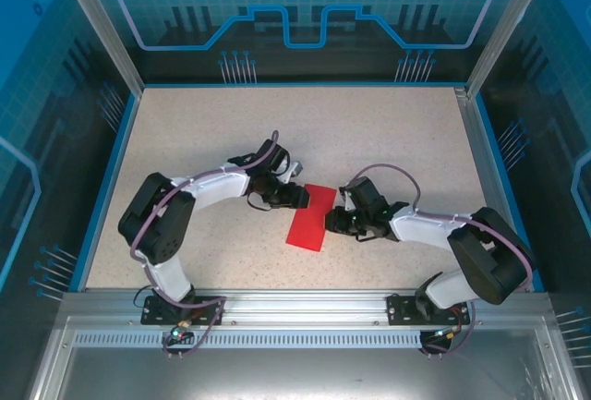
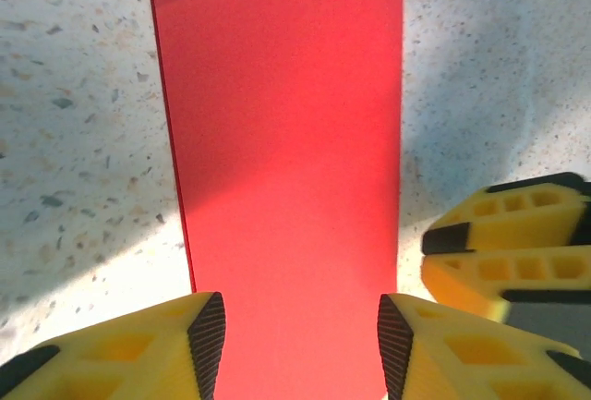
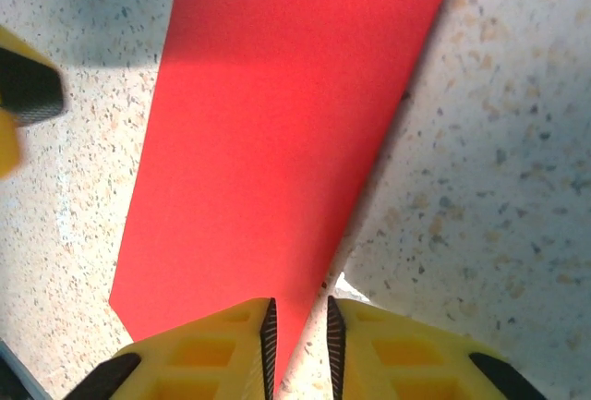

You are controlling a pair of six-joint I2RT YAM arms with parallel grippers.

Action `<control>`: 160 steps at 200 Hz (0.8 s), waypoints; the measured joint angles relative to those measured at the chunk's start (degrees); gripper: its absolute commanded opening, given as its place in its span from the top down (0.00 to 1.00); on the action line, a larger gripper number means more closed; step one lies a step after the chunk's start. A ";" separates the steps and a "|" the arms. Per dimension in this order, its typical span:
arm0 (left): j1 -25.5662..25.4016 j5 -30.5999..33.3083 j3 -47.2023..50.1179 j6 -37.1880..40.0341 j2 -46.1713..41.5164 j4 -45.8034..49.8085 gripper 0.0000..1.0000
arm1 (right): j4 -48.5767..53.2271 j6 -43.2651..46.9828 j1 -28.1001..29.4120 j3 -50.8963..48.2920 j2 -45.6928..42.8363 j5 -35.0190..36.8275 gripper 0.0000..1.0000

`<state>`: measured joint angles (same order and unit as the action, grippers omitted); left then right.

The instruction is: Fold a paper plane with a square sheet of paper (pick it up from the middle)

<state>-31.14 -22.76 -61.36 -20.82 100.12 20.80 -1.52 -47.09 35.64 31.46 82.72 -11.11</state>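
Bright red sheet of paper (image 1: 311, 218), a long thin rectangle, lies flat on the speckled beige table (image 1: 203, 123). My left tool (image 2: 300, 326) sits at the sheet's far-left corner, spread wide across its short end. My right tool (image 3: 300, 331) sits against the sheet's right edge, jaws nearly together around it; whether they pinch, I cannot tell.

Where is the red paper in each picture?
Top external: the red paper lies near the middle of the speckled table, a little toward the near edge.
Left wrist: the red paper is a tall strip down the centre, top to bottom.
Right wrist: the red paper slants from the top edge down to the bottom, left of centre.
Shared landmark: the speckled table lies under the paper in all three.
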 measured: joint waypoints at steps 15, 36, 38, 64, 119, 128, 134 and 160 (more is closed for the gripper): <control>0.00 0.52 0.28 -0.09 -2.01 0.70 0.44 | -0.46 -1.27 0.42 -0.79 0.00 0.22 0.75; 0.00 0.94 3.06 -0.57 -5.20 0.81 0.40 | -0.61 -2.32 0.96 -1.03 0.00 0.46 0.75; 0.00 0.98 3.48 -0.74 -5.51 0.85 0.40 | -0.68 -2.43 1.05 -1.03 0.00 0.50 0.75; 0.00 1.55 8.39 -3.19 -8.59 1.57 0.36 | -1.22 -3.08 1.62 -1.03 0.00 0.70 0.75; -1.73 1.51 18.27 -11.41 -15.10 -0.68 0.35 | -2.16 -3.96 2.01 -1.05 0.07 1.70 0.81; -2.08 1.44 19.39 -12.85 -15.69 -1.77 0.35 | -2.43 -3.96 2.14 -1.05 0.24 1.73 0.81; -2.23 1.40 19.96 -13.66 -15.87 -2.32 0.35 | -2.49 -3.96 2.27 -1.05 0.35 1.77 0.81; -2.99 1.33 21.35 -16.46 -15.96 -4.85 0.35 | -2.64 -3.98 2.80 -1.05 0.94 1.77 0.81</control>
<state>-34.13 -21.43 -40.01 -37.28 84.16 15.94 -4.16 -51.07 38.44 30.41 83.66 -9.34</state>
